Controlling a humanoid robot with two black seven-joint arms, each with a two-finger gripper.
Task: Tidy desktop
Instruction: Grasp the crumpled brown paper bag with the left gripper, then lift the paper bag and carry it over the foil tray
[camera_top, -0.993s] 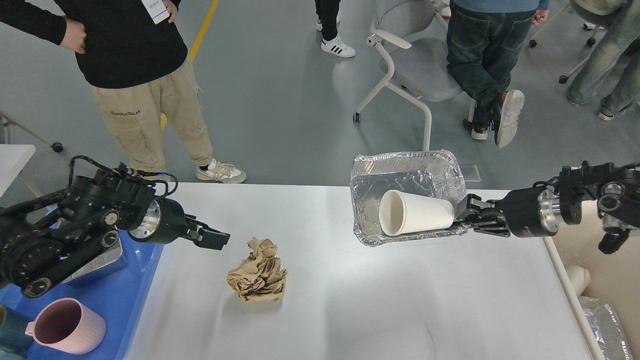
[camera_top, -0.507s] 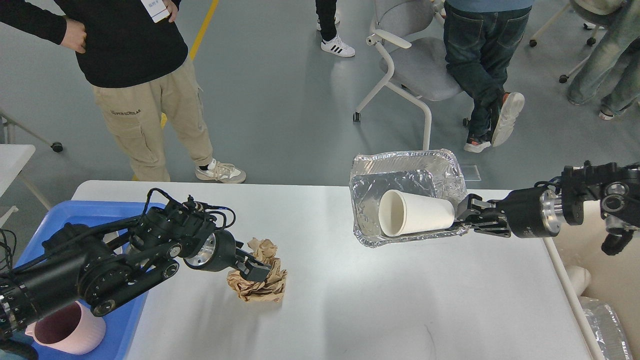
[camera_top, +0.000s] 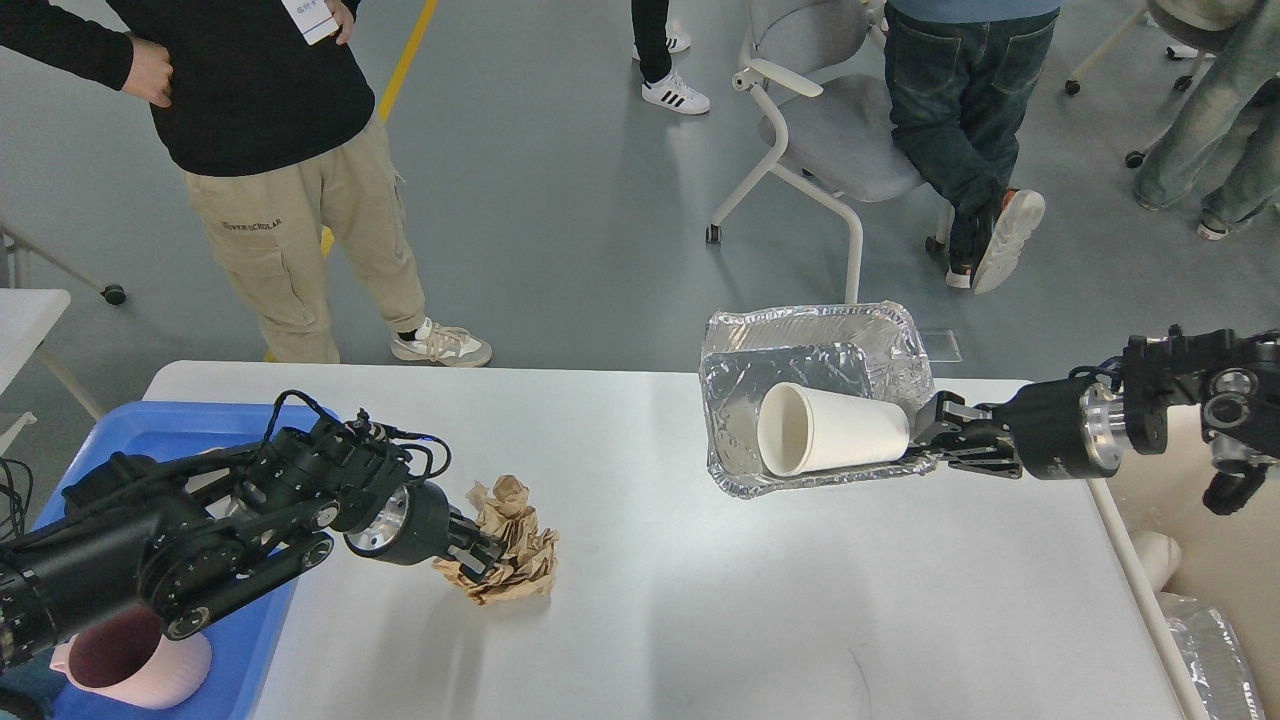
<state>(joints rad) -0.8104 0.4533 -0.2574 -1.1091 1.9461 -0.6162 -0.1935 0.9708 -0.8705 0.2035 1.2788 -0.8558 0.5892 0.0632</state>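
The white desktop (camera_top: 700, 600) fills the lower middle of the head view. A crumpled ball of brown paper (camera_top: 512, 545) lies on its left part. My left gripper (camera_top: 482, 556) is dug into the ball's left side, its fingers closed on the paper. My right gripper (camera_top: 928, 445) is shut on the right rim of a crinkled foil tray (camera_top: 800, 345), held tilted over the desktop's far right part. A white paper cup (camera_top: 835, 430) lies on its side in that tray, mouth to the left.
A blue plastic tray (camera_top: 170, 425) sits at the left edge under my left arm, with a pink mug (camera_top: 135, 665) in it. A cream bin (camera_top: 1215, 560) with another foil tray (camera_top: 1215, 660) stands off the right edge. People and a grey chair (camera_top: 830, 130) are beyond the table.
My left arm swung right and down from above the blue tray onto the brown paper and closed on it; the ball shifted slightly left. The right gripper and foil tray barely moved.
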